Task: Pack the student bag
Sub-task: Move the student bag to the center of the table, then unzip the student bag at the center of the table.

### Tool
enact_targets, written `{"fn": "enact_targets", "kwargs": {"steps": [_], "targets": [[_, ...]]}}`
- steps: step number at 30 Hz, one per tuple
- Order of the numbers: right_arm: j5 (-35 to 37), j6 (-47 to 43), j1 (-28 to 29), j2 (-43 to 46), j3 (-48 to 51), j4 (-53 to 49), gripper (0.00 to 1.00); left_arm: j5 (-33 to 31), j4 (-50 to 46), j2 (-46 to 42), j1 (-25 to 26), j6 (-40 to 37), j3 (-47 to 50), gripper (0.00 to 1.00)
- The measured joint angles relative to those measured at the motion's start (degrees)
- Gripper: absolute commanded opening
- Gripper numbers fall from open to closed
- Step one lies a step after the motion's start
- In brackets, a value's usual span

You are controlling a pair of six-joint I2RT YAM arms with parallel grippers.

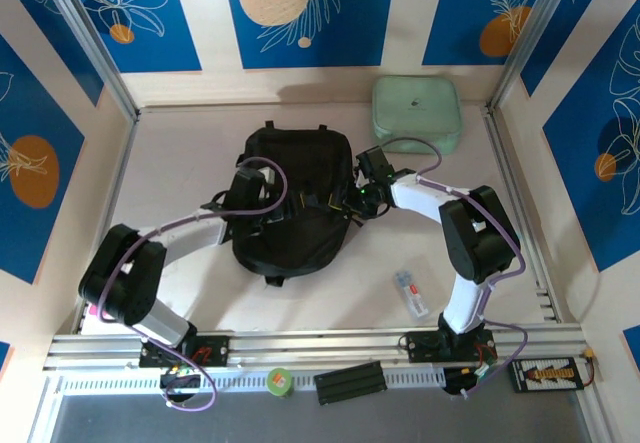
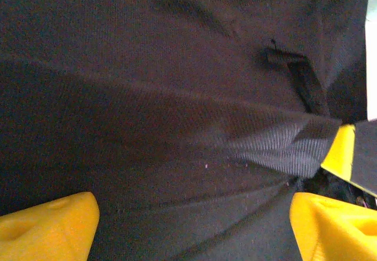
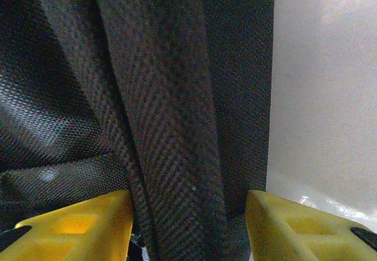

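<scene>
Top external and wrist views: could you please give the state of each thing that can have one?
student bag, lying flat, zip state unclear.
mint-green zip case, lying flat, looks zipped shut.
left gripper, open over the bag's fabric.
right gripper, jaws apart astride a fabric fold; grip unclear.

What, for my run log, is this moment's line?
student bag: flat | left end effector: open | right end effector: astride it, grip unclear

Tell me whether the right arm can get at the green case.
Probably yes: the green case lies just beyond the right gripper, nothing between them. Fabric of the bag sits between its fingers, so it must pull clear first.
</scene>
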State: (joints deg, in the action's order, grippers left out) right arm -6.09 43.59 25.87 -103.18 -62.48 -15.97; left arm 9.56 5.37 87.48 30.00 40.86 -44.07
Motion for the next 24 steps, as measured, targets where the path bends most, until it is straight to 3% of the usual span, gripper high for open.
{"fn": "enact_targets", "kwargs": {"steps": [6, 11, 17, 24], "targets": [[0.04, 0.0, 0.59, 4.22, 4.79, 0.42, 0.51, -1.36, 1.84, -6.58, 3.41, 2.71, 6.95, 0.85], [0.04, -0.26, 1.03, 7.13, 6.03, -1.62, 0.53, -2.29, -5.53, -10.25, 4.11, 2.54, 5.88, 0.85], [0.35, -0.94, 0.24, 9.77, 4.52, -2.38, 0.56, -5.77, -16.26, -8.41, 5.22, 0.98, -8.44, 0.74], [0.7, -1.09, -0.85, 9.75, 3.23, -1.81, 0.57, -13.14, -26.29, 4.42, 7.54, 2.34, -27.23, 0.62]]}}
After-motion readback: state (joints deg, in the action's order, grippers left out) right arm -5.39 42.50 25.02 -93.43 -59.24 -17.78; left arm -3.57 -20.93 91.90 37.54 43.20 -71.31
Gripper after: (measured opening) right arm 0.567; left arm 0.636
